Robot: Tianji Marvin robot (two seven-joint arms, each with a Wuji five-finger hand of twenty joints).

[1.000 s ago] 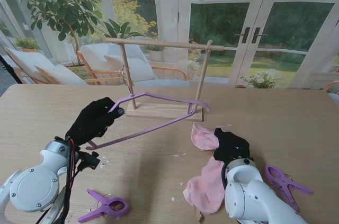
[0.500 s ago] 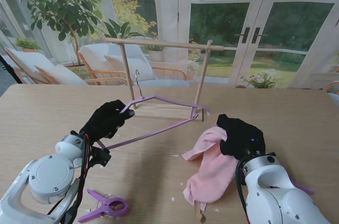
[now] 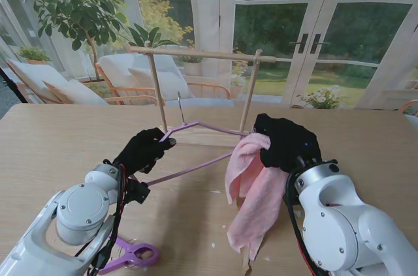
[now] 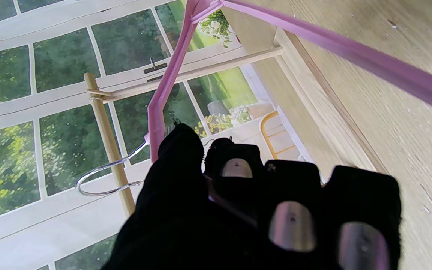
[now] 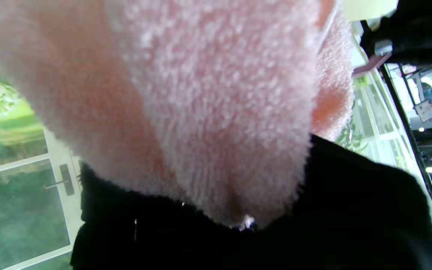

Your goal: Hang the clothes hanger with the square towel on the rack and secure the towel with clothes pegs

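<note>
Left hand (image 3: 145,150) grips hanger (image 3: 189,169); rt hand (image 3: 285,143) clutches pink towel (image 3: 251,192).

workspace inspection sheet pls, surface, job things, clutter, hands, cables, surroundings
surface: wooden table, pale specks scattered on it
job's things: purple hanger lifted, not on the wooden rack; pink towel raised, hanging down beside the hanger's right end; one purple peg on the table, nearer to me, left
clutter: nothing seen beyond the specks
hands: left hand shut on the hanger near its metal hook; right hand shut on the towel
cables: black cables along the left forearm
surroundings: glass doors, garden, potted plant, chairs
</note>
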